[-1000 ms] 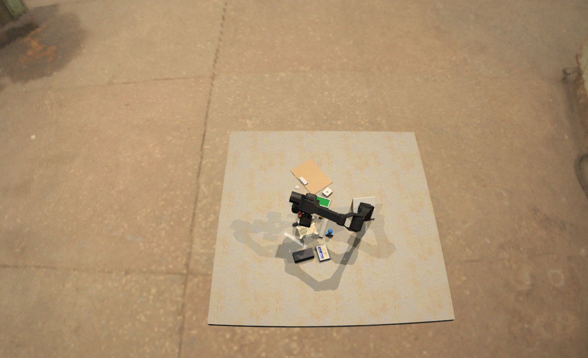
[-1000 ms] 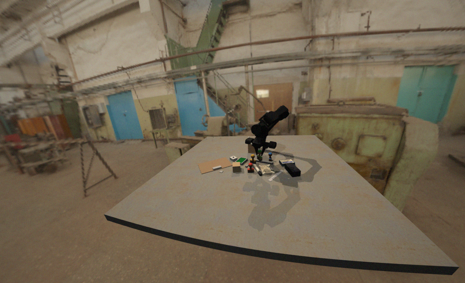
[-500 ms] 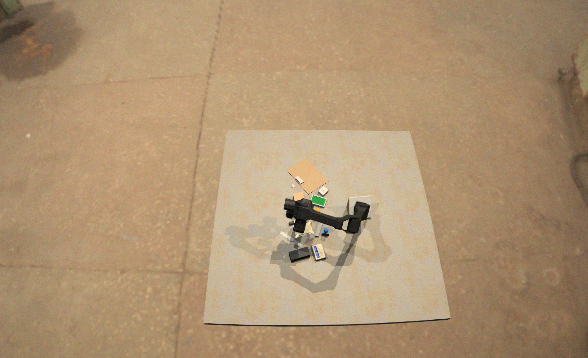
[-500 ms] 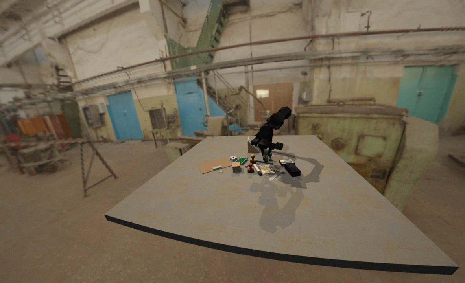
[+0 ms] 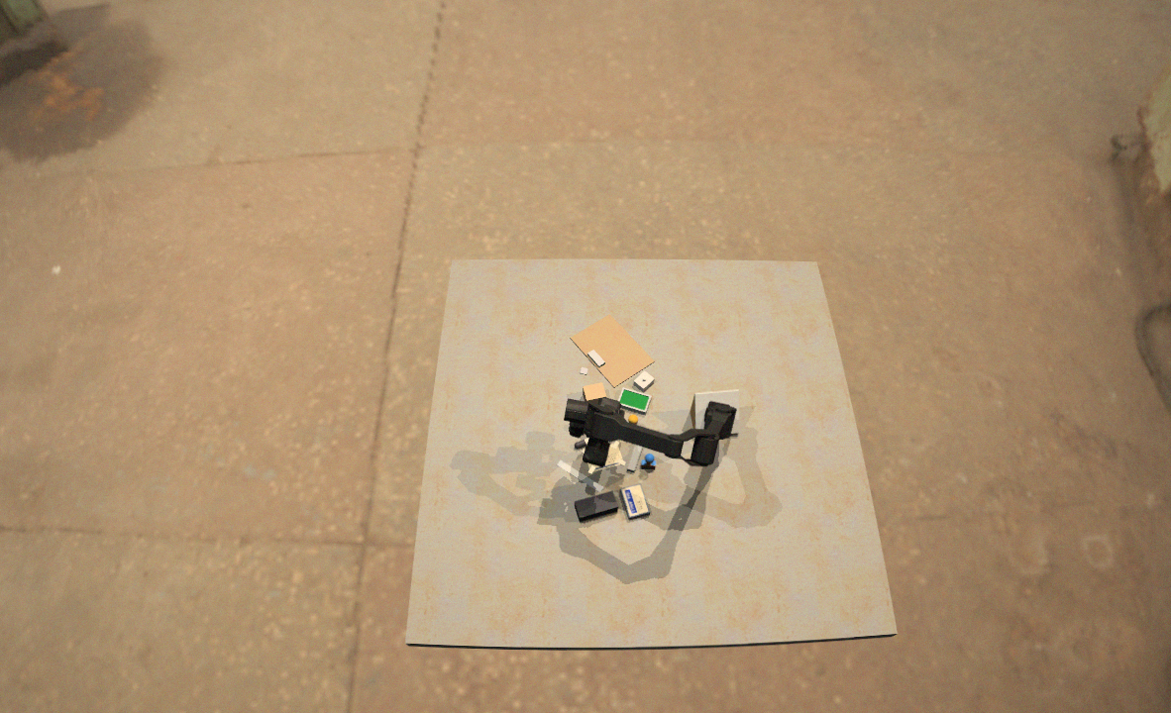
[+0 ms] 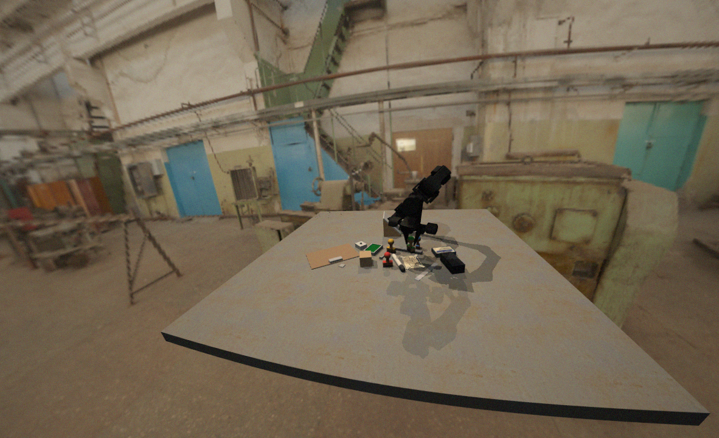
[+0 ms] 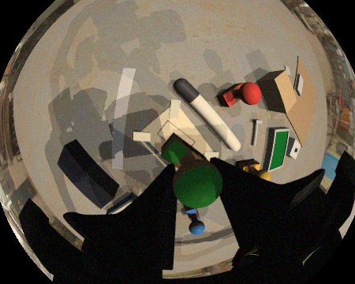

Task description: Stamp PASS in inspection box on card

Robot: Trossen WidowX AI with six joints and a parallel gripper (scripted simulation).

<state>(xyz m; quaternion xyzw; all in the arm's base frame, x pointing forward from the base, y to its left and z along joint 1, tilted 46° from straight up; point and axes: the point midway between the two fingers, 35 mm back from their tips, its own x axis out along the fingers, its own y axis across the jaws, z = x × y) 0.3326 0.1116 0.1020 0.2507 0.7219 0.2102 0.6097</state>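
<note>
The fingers of the gripper (image 5: 598, 450) (image 6: 412, 239) (image 7: 195, 170) stand partly open, closed on the PASS stamp (image 6: 411, 243) (image 7: 198, 186) below its green knob. The stamp is over the card (image 5: 611, 452) (image 6: 412, 262) (image 7: 189, 126), its base overlapping part of the outlined box in the wrist view — I can't tell whether it touches.

Taking places from the exterior view, a marker (image 5: 580, 443) (image 6: 398, 263) (image 7: 214, 120) lies just left of the card, with a red stamp (image 6: 387, 255) (image 7: 250, 93) left of that. A yellow stamp (image 5: 633, 418) (image 6: 390, 242) (image 7: 250, 167) stands farther back, near the green pad (image 5: 635, 399) (image 6: 373, 249) (image 7: 278, 150) on its left. The brown board (image 5: 616, 346) (image 6: 323, 257) (image 7: 305, 106) lies at far left of the group — the black box (image 5: 595, 506) (image 6: 452, 262) (image 7: 88, 173) at right.
</note>
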